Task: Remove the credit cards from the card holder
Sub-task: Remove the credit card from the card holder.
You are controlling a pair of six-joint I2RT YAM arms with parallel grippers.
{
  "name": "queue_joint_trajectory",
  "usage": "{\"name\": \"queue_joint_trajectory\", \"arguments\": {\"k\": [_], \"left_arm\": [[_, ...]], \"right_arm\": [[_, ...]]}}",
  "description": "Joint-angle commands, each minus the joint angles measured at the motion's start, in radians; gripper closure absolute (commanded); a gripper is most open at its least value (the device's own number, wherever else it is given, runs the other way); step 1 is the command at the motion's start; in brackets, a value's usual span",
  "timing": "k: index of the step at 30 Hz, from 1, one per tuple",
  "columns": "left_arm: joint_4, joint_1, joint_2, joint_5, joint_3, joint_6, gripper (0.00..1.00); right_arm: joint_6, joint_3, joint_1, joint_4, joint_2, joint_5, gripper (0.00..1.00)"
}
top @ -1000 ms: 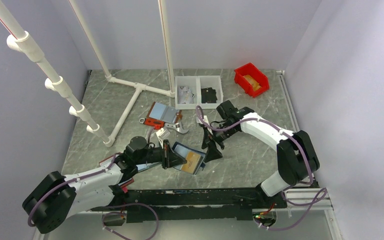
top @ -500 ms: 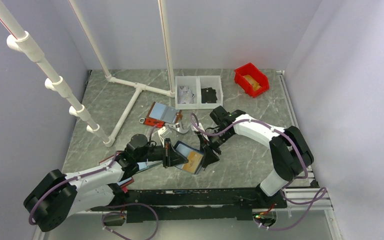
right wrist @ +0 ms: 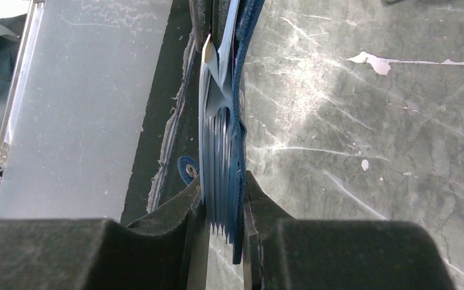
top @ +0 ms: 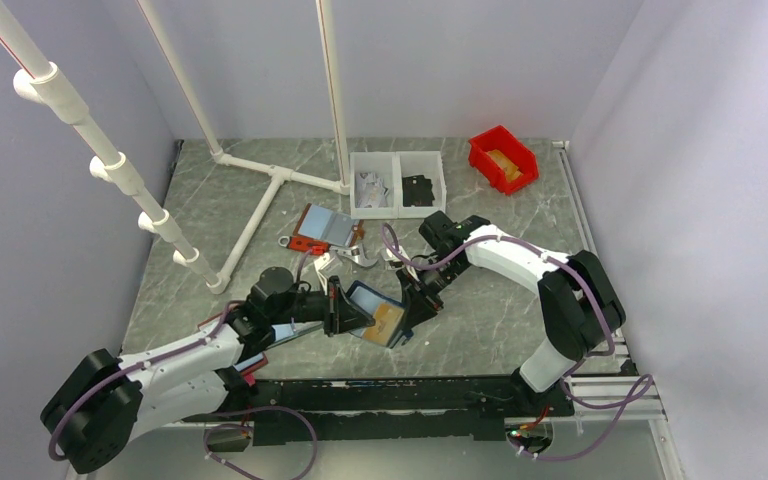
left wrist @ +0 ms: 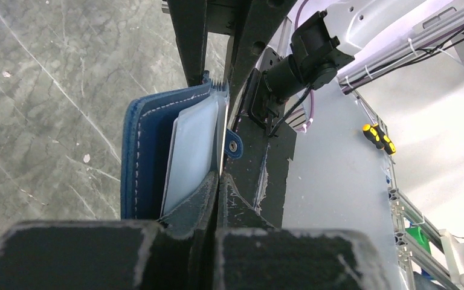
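Top view: the card holder (top: 365, 300) is held up near the middle of the table's (top: 520, 300) near edge, with the tan credit card (top: 388, 321) showing in its pocket

Left wrist: the left tool (left wrist: 218, 181) is pinching the tan card tight

Right wrist: the right tool (right wrist: 223, 193) is squeezing narrowly on the whole pocket stack, not on one card. A pull here is likely dragging the card out of the holder's pocket or straining its seams
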State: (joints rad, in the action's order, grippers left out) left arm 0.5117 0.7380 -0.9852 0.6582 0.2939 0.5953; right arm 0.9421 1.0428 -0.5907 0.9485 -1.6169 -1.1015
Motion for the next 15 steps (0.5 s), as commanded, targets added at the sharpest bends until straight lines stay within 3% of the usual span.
{"name": "queue_joint_trajectory", "arguments": {"k": [1,6,15], "left_arm": [[-0.007,-0.002,0.01,0.033,0.049,0.0,0.94],[0.027,-0.007,-0.018,0.056,0.044,0.029,1.0],[0.049,-0.028,-0.008,0.09,0.031,0.069,0.99]], "right_arm": [[0.062,0.038,0.0,0.033,-0.005,-0.041,0.96],[0.069,0.04,-0.001,0.039,-0.006,-0.044,0.97],[0.083,0.047,-0.004,0.061,-0.02,-0.043,0.98]]}}
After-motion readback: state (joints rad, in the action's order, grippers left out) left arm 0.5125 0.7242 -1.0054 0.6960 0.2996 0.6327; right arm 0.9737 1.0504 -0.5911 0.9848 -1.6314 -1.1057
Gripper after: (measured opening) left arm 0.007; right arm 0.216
